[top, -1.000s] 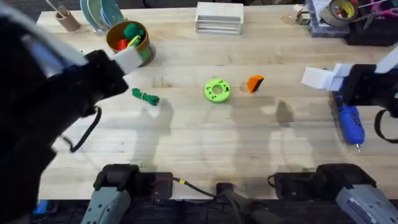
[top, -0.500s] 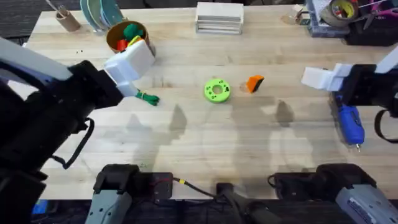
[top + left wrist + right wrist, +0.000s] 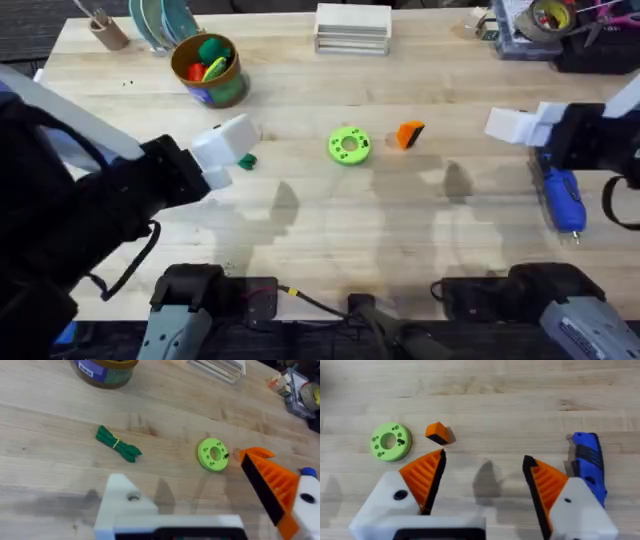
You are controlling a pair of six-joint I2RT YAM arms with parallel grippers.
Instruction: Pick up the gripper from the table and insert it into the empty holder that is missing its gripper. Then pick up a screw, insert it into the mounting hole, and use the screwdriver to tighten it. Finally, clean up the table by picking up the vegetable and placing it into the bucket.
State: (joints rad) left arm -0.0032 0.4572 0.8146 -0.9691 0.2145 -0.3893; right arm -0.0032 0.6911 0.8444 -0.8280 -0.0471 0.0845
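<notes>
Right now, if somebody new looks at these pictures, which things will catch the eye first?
Probably the left gripper: one finger mount is bare white, the other carries an orange pad. Next, the bright green disc at mid-table with the loose orange gripper tip beside it, and the blue screwdriver lying on the right.

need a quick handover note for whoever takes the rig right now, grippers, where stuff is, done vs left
Left gripper: open, empty, one finger a bare white holder with no orange tip, hovering by the vegetable.
Right gripper: open, empty, both orange tips on, above the table.
Loose gripper tip lies beside the green disc. Screwdriver lies under the right arm. Bucket stands at the far left.
Done: nothing.
Left: fit tip, screw, tighten, bin vegetable.
</notes>
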